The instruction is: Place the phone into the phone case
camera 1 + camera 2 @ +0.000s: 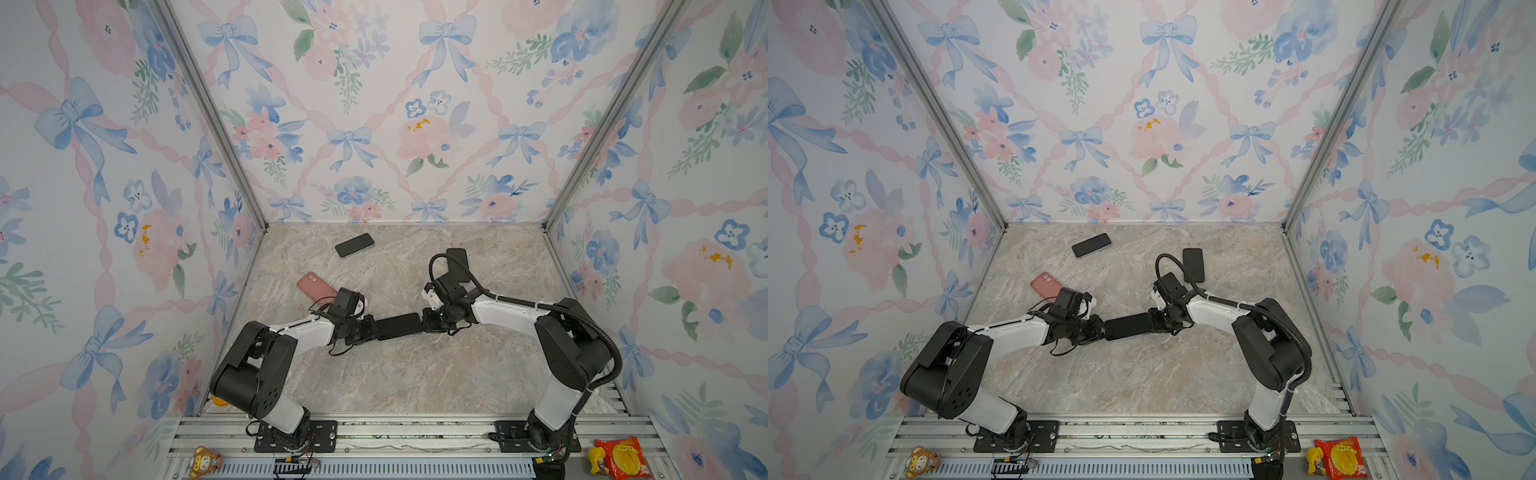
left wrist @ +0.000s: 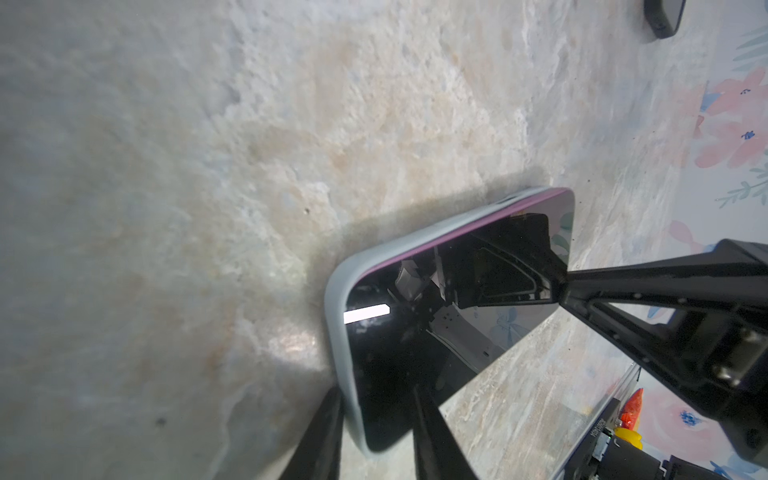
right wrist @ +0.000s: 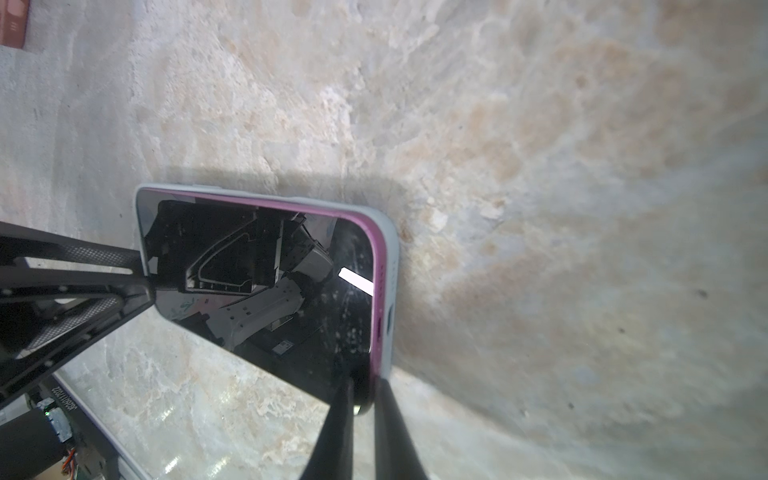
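Observation:
A black-screened phone [image 1: 399,326] [image 1: 1128,327] with a purple rim hangs low over the marble table, held in my right gripper. It sits inside a grey phone case [image 2: 338,332] [image 3: 388,291], and the purple rim shows just inside the case lip. My left gripper [image 1: 376,329] [image 2: 376,399] is part open around one short end, one finger outside the case and the other on the screen [image 2: 436,332]. At the opposite end my right gripper [image 1: 424,324] [image 3: 365,384] pinches a corner, with one finger on the glass [image 3: 270,291] and one behind the case.
A black phone [image 1: 354,245] lies near the back wall. Another flat black slab [image 1: 457,264] lies at back right, partly behind the right arm. A pink case [image 1: 316,286] lies beside the left wrist. Toys and a red snack packet [image 1: 623,457] sit on the front rail.

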Action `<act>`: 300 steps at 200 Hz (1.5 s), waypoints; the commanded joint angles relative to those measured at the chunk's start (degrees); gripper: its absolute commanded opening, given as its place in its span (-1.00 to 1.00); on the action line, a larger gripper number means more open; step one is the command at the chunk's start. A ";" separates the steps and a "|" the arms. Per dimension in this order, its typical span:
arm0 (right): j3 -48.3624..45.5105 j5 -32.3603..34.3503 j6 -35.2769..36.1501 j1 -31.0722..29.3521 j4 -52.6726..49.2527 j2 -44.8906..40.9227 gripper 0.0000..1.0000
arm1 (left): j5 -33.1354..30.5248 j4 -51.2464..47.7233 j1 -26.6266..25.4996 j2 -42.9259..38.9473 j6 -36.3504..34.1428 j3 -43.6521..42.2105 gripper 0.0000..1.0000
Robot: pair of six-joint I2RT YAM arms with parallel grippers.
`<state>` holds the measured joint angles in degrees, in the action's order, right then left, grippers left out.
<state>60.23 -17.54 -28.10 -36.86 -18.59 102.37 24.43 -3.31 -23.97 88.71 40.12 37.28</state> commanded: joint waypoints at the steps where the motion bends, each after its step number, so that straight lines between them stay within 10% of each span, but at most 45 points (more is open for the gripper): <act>1: -1.76 -2.52 -0.86 -2.88 3.37 2.66 -0.75 | 2.23 2.10 -1.41 2.94 0.79 -0.28 -0.40; 96: -2.66 -3.37 -3.35 -6.17 6.27 4.45 -0.75 | 8.02 9.17 -2.49 4.29 3.71 -1.33 -0.24; 300: -3.54 -5.03 -9.24 -9.50 12.45 8.02 -0.85 | 8.27 12.28 -3.37 5.69 4.79 -2.56 -0.61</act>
<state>59.72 -12.49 -35.94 -39.53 -17.54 102.72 21.45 6.39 -23.88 90.87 44.16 35.88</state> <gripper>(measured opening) 0.092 0.199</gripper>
